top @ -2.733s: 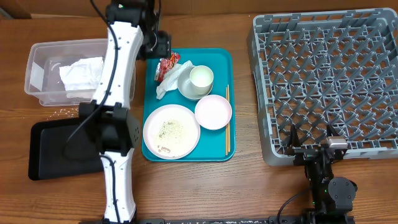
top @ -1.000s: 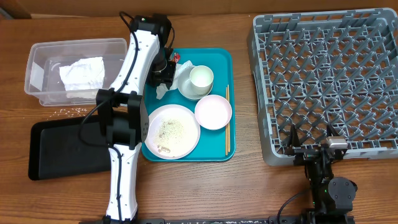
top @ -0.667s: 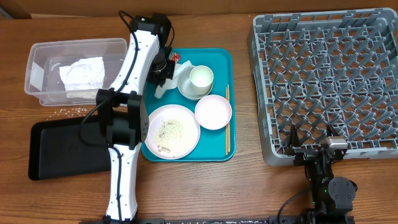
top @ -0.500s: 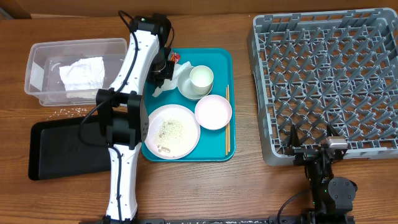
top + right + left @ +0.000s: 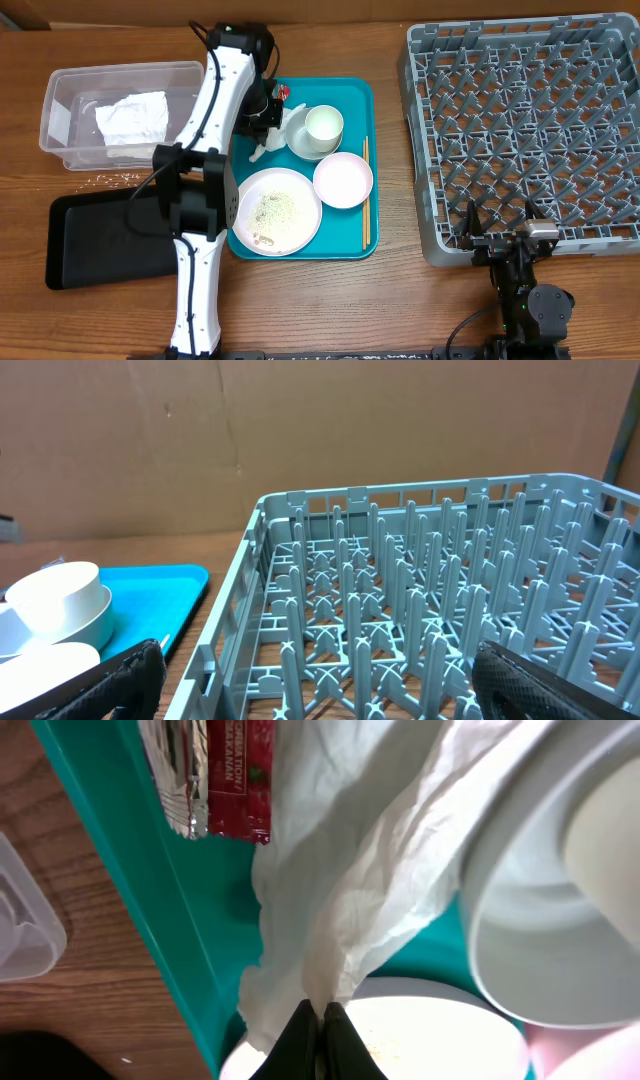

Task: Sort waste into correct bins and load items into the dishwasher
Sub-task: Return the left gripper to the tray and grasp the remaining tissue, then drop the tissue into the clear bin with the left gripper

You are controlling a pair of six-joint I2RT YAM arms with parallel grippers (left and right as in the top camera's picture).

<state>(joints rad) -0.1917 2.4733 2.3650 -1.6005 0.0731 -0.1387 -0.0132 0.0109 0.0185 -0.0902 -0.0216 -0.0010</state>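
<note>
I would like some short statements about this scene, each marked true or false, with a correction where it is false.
1. The left fingers are shut on the napkin. True.
2. The dish rack holds the plate. False: the plate lies on the teal tray.
3. Crumpled paper lies inside the clear tub. True.
4. The right fingers are shut on a cup. False: they are open and hold nothing.

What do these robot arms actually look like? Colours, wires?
The left arm has smooth white links with black joints and a thin black cable alongside. The right arm looks compact and black. The left gripper and right gripper both have black fingers.
</note>
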